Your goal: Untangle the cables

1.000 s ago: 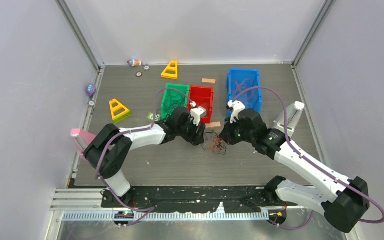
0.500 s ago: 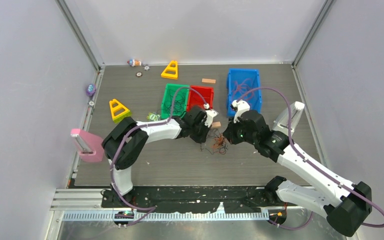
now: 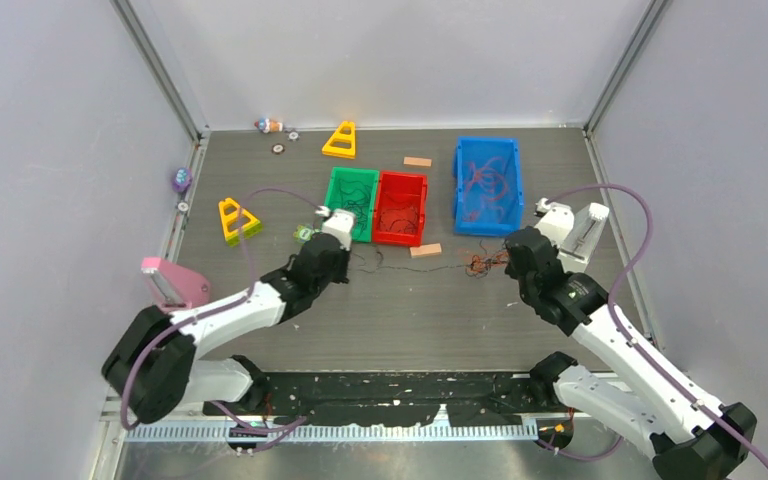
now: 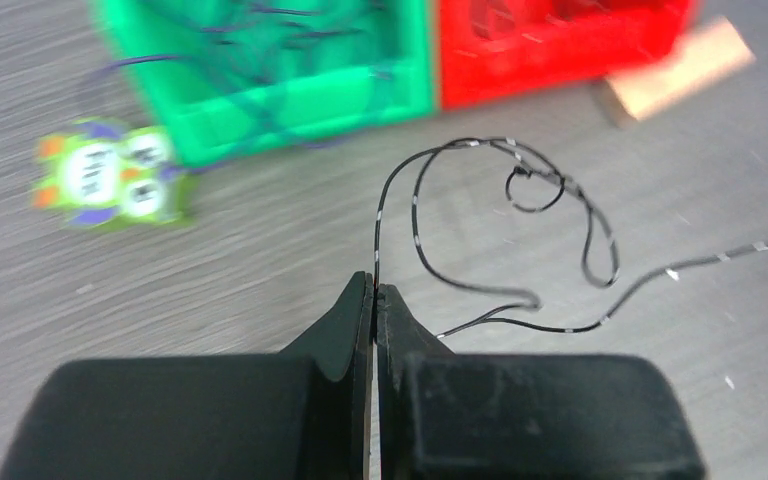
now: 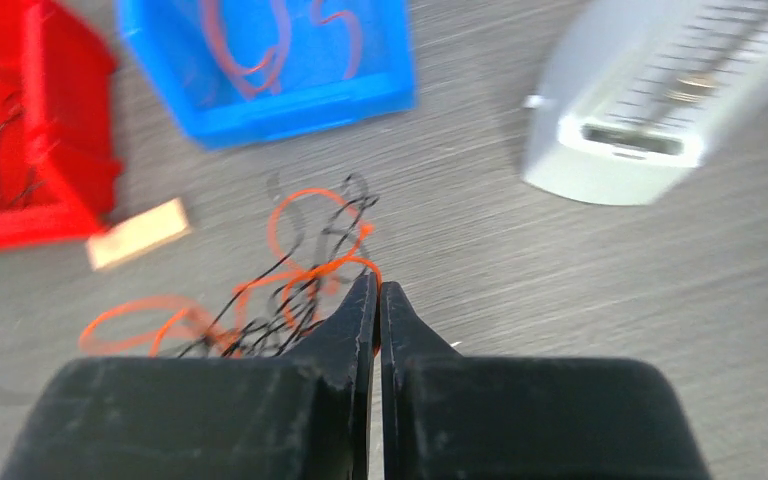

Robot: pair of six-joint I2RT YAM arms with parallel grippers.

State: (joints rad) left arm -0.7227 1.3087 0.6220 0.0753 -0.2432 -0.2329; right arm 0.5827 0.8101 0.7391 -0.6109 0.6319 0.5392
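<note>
My left gripper (image 3: 348,262) (image 4: 374,285) is shut on a thin black cable (image 4: 480,142), which loops over the table and runs right toward the other arm (image 3: 400,264). A small clump of orange and black cables (image 5: 290,290) (image 3: 480,264) lies in front of the blue bin. My right gripper (image 3: 505,262) (image 5: 377,285) is shut on an orange strand at the clump's near edge. More strands lie in the green bin (image 3: 338,190), the red bin (image 3: 400,178) and the blue bin (image 3: 460,180).
A wooden block (image 3: 425,250) lies just behind the stretched strand, another (image 3: 417,161) farther back. A grey device (image 3: 582,232) stands right of my right gripper. Two yellow triangles (image 3: 340,141) (image 3: 237,219), a small green toy (image 4: 110,180) and a pink object (image 3: 170,283) are on the left.
The left gripper shut on the black cable and pulled back to the left. The right arm drew the clump to the right. One black strand now stretches between them.
</note>
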